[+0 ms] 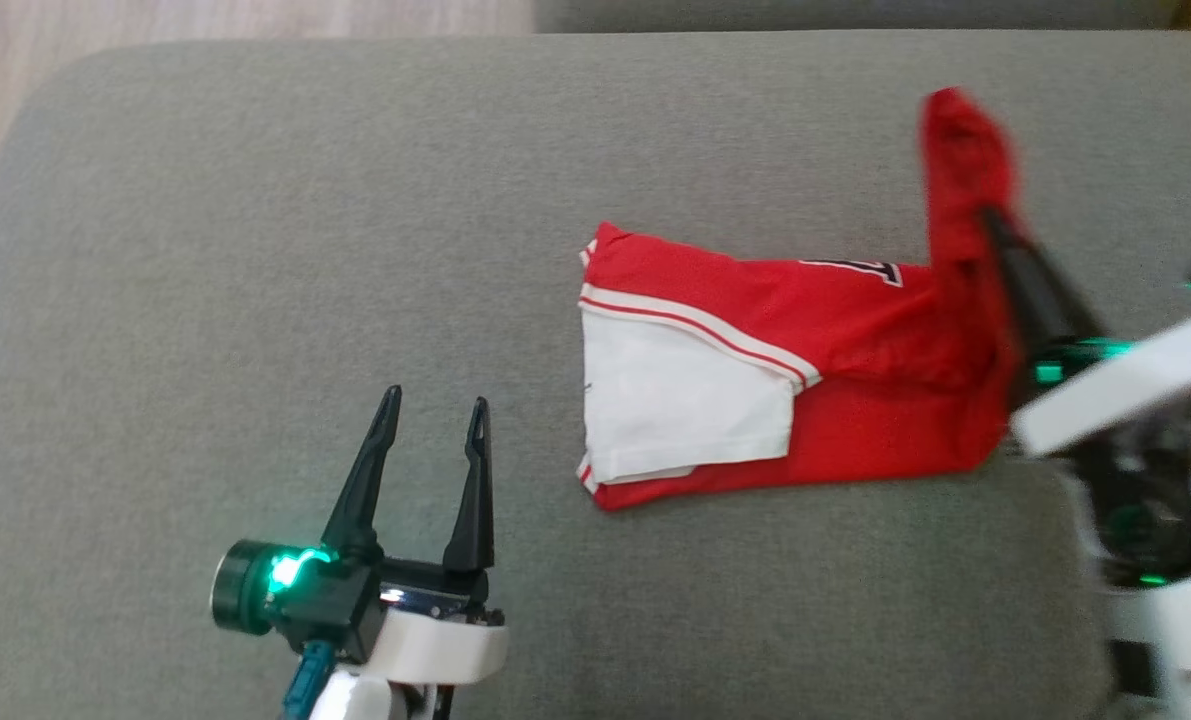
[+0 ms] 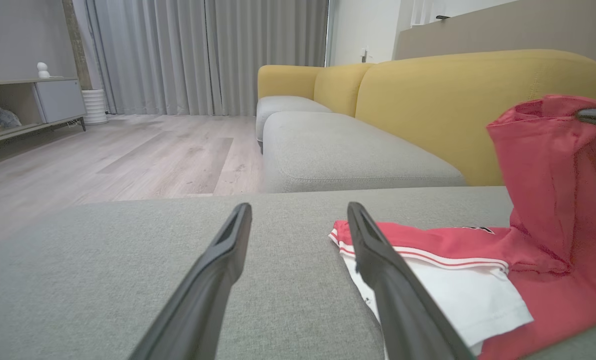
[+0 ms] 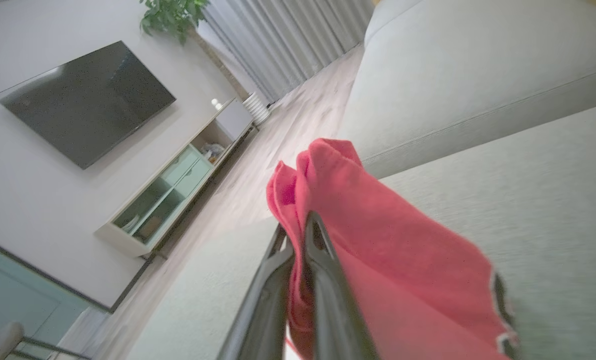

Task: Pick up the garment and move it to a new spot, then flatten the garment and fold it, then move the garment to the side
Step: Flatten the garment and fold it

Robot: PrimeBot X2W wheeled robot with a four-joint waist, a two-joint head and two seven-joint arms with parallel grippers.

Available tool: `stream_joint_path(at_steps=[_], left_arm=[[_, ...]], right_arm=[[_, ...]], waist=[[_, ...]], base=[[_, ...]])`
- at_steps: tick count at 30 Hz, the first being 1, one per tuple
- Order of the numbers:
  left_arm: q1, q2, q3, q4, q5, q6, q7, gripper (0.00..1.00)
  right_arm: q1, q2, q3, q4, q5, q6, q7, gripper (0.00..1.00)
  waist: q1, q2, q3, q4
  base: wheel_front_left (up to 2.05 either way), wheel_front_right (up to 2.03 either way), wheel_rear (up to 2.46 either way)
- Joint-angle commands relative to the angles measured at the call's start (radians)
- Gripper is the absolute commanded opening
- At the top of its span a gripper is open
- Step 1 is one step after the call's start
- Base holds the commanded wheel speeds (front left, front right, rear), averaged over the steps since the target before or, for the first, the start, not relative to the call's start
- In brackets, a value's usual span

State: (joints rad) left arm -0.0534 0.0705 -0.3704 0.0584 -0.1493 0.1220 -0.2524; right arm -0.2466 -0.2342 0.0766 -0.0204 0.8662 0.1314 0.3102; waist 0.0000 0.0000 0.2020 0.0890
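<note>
Head cam first: the garment (image 1: 755, 400), red with a white panel, lies mostly flat on the grey cushion (image 1: 255, 250), right of the middle. The right claw (image 1: 993, 215) is clenched on its right end and holds that red bit up off the cushion. The left claw (image 1: 435, 405) hangs at lower left, released, nothing in it, a little left of the white panel and not touching it. Left wrist cam: that claw's two fingers stand wide apart over the cushion, the garment (image 2: 478, 250) sits just past the right-hand finger, its lifted red end is at the far right, and a yellow sofa (image 2: 478, 100) and wooden floor (image 2: 127, 160) are behind. Right wrist cam: the right claw (image 3: 298, 225) has its fingers squeezed together on a fold of red cloth, the garment (image 3: 388, 250) drapes off beside them, and there's a TV (image 3: 87, 100) on the wall.
</note>
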Motion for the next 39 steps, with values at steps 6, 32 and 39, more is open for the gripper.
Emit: stream_joint_path(at_steps=[6,32,39], left_arm=[[-0.032,-0.016,0.027,-0.017,0.008,-0.012,-0.009,1.0],[-0.003,-0.02,0.078,-0.034,-0.024,-0.006,-0.009,1.0],[0.048,-0.02,0.122,-0.047,-0.067,0.009,-0.009,1.0]], right_arm=[[-0.074,0.133,0.155,0.0,-0.089,-0.001,0.013,0.0],[0.007,0.059,0.158,-0.028,-0.245,-0.001,-0.381,1.0],[0.13,-0.063,0.102,0.069,-0.344,-0.001,-0.564,1.0]], waist=[[0.0,0.0,0.019,0.06],[0.0,0.0,-0.047,-0.021],[0.0,0.0,-0.102,-0.071]], base=[[0.0,0.0,0.0],[0.0,0.0,0.0],[0.0,0.0,0.0]])
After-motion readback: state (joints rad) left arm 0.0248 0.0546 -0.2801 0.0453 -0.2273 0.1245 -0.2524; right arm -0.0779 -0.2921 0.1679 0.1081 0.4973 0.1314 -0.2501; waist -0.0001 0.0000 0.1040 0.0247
